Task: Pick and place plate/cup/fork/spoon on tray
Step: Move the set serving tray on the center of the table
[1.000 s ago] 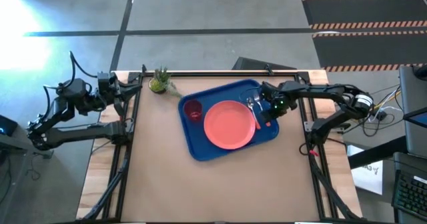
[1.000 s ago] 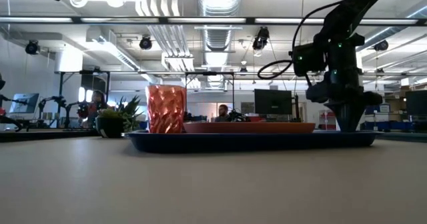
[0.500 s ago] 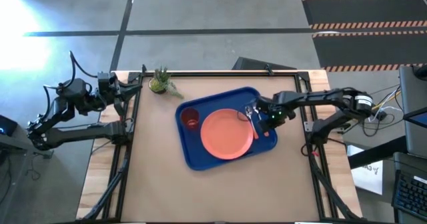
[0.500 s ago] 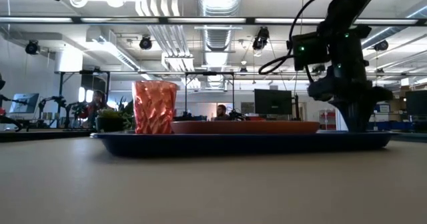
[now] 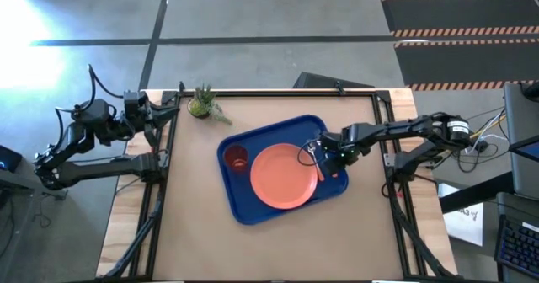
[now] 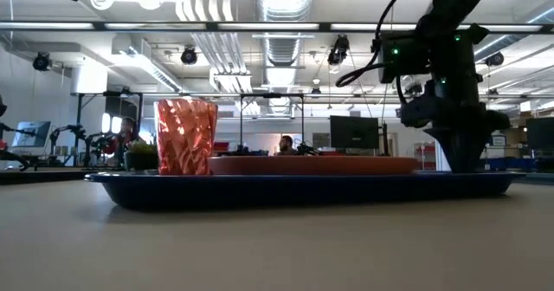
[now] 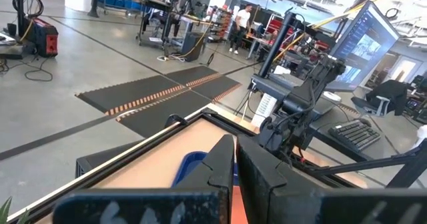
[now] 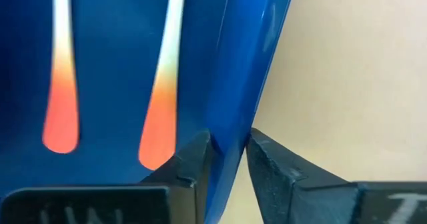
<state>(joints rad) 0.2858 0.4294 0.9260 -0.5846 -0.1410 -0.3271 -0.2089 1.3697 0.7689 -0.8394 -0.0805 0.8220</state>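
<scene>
Tray (image 8: 233, 71): my right claw (image 8: 227, 159) straddles its raised rim, one finger (image 8: 190, 164) inside, the other (image 8: 277, 174) outside over the tabletop (image 8: 347, 71). Jaws are narrow and look right against the rim; can't tell if they're pinching or just bracketing it. Two orange utensil handles lie side by side on the tray floor just past the inner finger, heads out of that view, so can't tell the fork's (image 8: 59, 111) from the spoon's (image 8: 163, 117) there.

From above: tray (image 5: 244, 207) sits mid-tabletop, skewed. Plate (image 5: 283, 176) lies flat in the middle of it, cup (image 5: 237, 157) upright near the left end, silver utensil heads (image 5: 313, 148) between plate and right claw (image 5: 330, 159) at the right end.

Farther off: small potted plant (image 5: 201, 104) at the back-left of the tabletop, well apart from the tray. My left claw (image 7: 233, 164) is parked off the left edge, fingers closed together, nothing in them.
</scene>
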